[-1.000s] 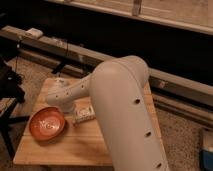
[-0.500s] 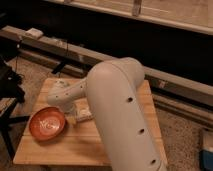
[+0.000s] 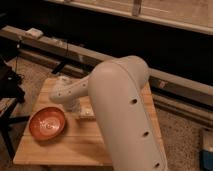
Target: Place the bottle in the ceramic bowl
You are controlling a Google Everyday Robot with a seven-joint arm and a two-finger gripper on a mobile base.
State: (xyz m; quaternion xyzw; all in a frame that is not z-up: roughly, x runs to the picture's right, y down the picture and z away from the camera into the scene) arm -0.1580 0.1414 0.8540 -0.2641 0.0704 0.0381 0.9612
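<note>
Compared with half a second earlier, the arm's bulky upper link, the forearm, the bowl and the pale object beside it have kept their places. Largest in view is the white, rounded robot arm (image 3: pixel 125 110). Its thick perforated upper link rises from the lower edge and fills the foreground, and its slimmer forearm reaches toward picture-left and bends down over the table. The rectangular light wooden table (image 3: pixel 60 150) stands on a speckled floor (image 3: pixel 180 125) and extends beneath the gripper on all sides. A long pale ledge (image 3: pixel 170 82) runs across behind it. The shallow round orange-red glazed ceramic bowl (image 3: pixel 47 123) rests upright on the tabletop, near the gripper on its picture-left side and slightly nearer the camera. It is apart from the gripper, and a pale mark shows in its centre. The grey gripper (image 3: pixel 74 105) hangs low beneath the wrist end of the forearm, close over the tabletop and largely hidden by the forearm. It is slightly parted and closing; whether it is clamped on anything cannot be told. The small slim white bottle (image 3: pixel 86 113) appears as a pale shape on the tabletop just beside the gripper on its picture-right side, between the gripper and the upper link and outside the bowl. Whether it touches the gripper cannot be told.
</note>
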